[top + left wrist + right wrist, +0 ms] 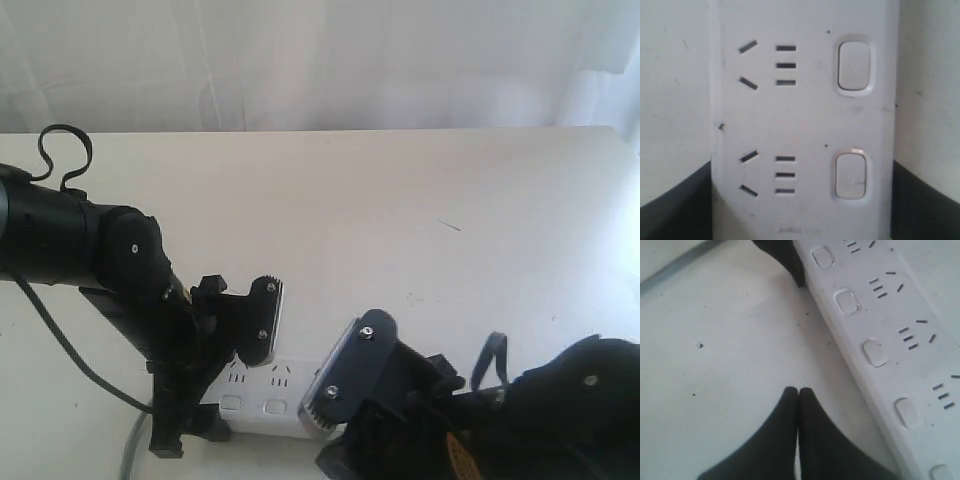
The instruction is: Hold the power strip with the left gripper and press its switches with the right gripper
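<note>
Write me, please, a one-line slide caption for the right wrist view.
Closed right fingers aimed at the table beside the white power strip, clear of its switches.

I measure everything off the power strip point(890, 325). Beyond its socket edge the table point(420, 210) is open right across, with nothing to catch an arm. Along the switch edge there is bare table too. My right gripper point(798, 392), fingers pressed together, hangs there just beside the strip without touching it. From above, the switches point(846, 301) past the clamp are uncovered.

What blocks me is the left gripper point(802, 200). It straddles the strip near the cord end, with a black finger point(675, 210) tight against each long side, so neither edge is passable there. The grey cord point(675, 265) trails over the table off that end. The left arm point(90, 250) and its looping cable fill the room beyond.
</note>
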Available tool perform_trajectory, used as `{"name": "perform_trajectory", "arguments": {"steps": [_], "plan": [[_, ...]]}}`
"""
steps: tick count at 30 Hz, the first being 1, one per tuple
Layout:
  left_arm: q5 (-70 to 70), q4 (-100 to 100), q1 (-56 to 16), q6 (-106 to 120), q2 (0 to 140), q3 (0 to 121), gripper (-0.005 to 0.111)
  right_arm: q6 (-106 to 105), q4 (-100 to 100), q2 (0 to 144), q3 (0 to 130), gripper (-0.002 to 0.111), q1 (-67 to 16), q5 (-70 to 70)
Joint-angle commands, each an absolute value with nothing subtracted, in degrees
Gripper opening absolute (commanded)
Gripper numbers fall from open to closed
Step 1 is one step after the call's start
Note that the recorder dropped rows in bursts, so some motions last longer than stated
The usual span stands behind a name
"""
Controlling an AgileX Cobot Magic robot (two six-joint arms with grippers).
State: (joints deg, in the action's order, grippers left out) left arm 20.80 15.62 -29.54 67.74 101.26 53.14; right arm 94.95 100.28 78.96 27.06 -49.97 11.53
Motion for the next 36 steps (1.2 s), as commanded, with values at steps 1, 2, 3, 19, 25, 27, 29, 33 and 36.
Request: {"name": "perform_trajectory", "arguments": {"steps": [1, 2, 3, 19, 25, 27, 29, 33, 36], "plan": [[22.88, 13.16, -29.96, 67.62, 102.70, 52.02, 0.000, 102.95, 99.95, 82.82, 30.60, 0.000, -53.41, 5.49], [24.52, 13.16, -29.96, 66.83, 102.92, 52.02, 0.000, 103.97, 99.95, 83.43, 32.16, 0.000, -53.57, 3.69], [25.32, 12.66, -29.96, 65.58, 103.11, 52.02, 0.000, 103.97, 99.95, 83.58, 32.82, 0.000, -53.57, 2.79], [29.03, 7.17, -29.96, 55.60, 105.07, 52.02, 0.000, 114.28, 97.37, 90.71, 35.21, 0.000, -53.57, -4.62], [29.14, 7.17, -29.96, 55.60, 105.07, 52.02, 0.000, 114.28, 97.37, 90.80, 38.77, 0.000, -53.57, -4.07], [29.41, 7.17, -29.96, 55.60, 105.07, 52.02, 0.000, 114.28, 97.37, 90.84, 39.65, 0.000, -53.57, -3.66], [29.80, 7.17, -29.96, 55.60, 105.07, 52.02, 0.000, 114.28, 97.37, 91.08, 39.93, 0.000, -53.57, -3.67], [30.20, 7.17, -29.96, 55.60, 105.07, 52.02, 0.000, 114.17, 97.37, 93.47, 39.93, 0.000, -53.57, -3.36], [30.09, 6.90, -29.96, 55.60, 105.07, 52.02, 0.000, 114.17, 97.37, 96.07, 39.93, 0.000, -53.57, -2.73]]}}
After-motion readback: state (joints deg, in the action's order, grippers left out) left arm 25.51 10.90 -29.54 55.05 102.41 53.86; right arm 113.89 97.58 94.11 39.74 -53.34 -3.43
